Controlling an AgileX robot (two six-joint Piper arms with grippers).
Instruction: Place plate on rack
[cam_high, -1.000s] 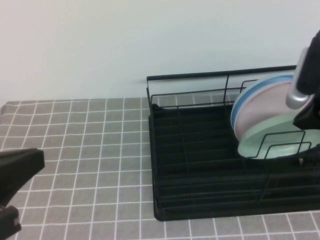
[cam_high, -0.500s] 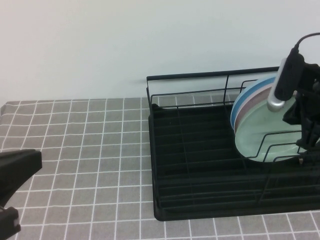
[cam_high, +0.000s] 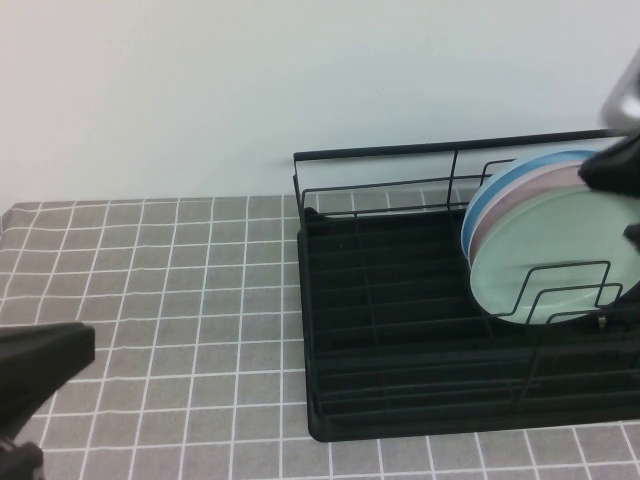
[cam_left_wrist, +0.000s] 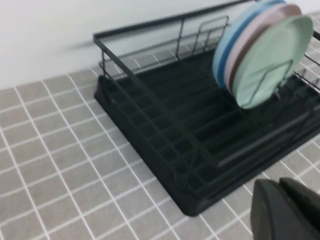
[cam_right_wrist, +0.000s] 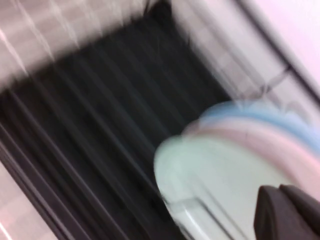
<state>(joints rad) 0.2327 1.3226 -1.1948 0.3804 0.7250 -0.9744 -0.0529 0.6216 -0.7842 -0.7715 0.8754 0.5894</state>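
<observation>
The mint-green plate (cam_high: 550, 250) stands on edge in the black wire rack (cam_high: 400, 330), between upright dividers at its right end and leaning on a pink plate. It also shows in the left wrist view (cam_left_wrist: 267, 62) and the right wrist view (cam_right_wrist: 225, 170). My right gripper (cam_high: 608, 172) is shut and empty, raised just above the plate's top right rim and off it. Its fingers (cam_right_wrist: 287, 212) show pressed together. My left gripper (cam_high: 30, 375) is shut and empty, high over the tablecloth at the near left, far from the rack (cam_left_wrist: 150, 135).
A pink plate (cam_high: 545, 172) and a light blue plate (cam_high: 478, 205) stand behind the mint one. The rack's left half holds nothing. A grey checked tablecloth (cam_high: 180, 280) covers the table left of the rack. A pale wall stands behind.
My right gripper has risen up, away from the mint plate. The plate stays standing in the rack. The left arm has barely moved.
</observation>
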